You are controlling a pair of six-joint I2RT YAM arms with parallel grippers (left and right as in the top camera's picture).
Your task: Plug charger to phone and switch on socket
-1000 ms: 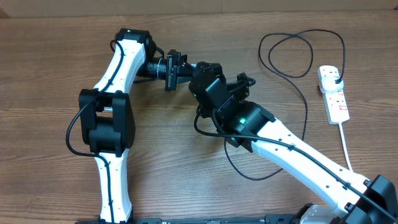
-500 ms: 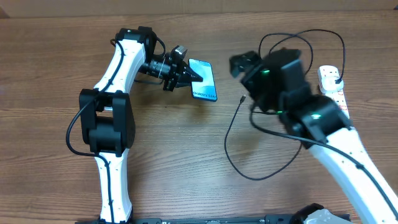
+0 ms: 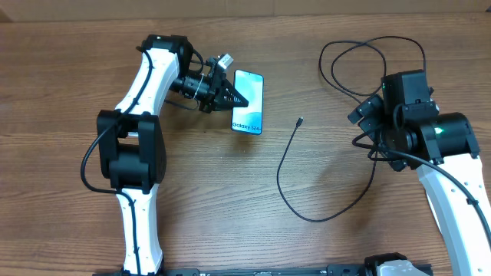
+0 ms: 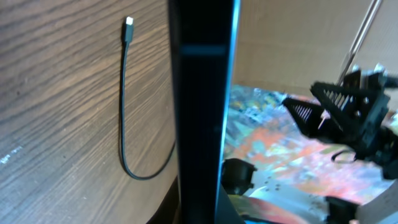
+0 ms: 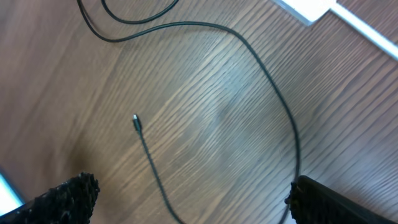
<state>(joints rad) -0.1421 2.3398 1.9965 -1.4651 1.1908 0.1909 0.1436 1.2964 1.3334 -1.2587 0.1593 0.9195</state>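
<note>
Pinches phone (image 3: pixel 248 102) in left gripper (image 3: pixel 230 99); spreads right gripper (image 5: pixel 199 202), empty. Risks flicking loose charger (image 5: pixel 136 122) tip, ahead of those jaws, aside.

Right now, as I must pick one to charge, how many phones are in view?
1. The phone is upper middle in the overhead view, gripped by the left end effector, the charger tip to its right. The right arm may hide others.

Robotics lab: white robot arms (image 3: pixel 142 84) on wood-grain table (image 3: pixel 46 192)
</note>
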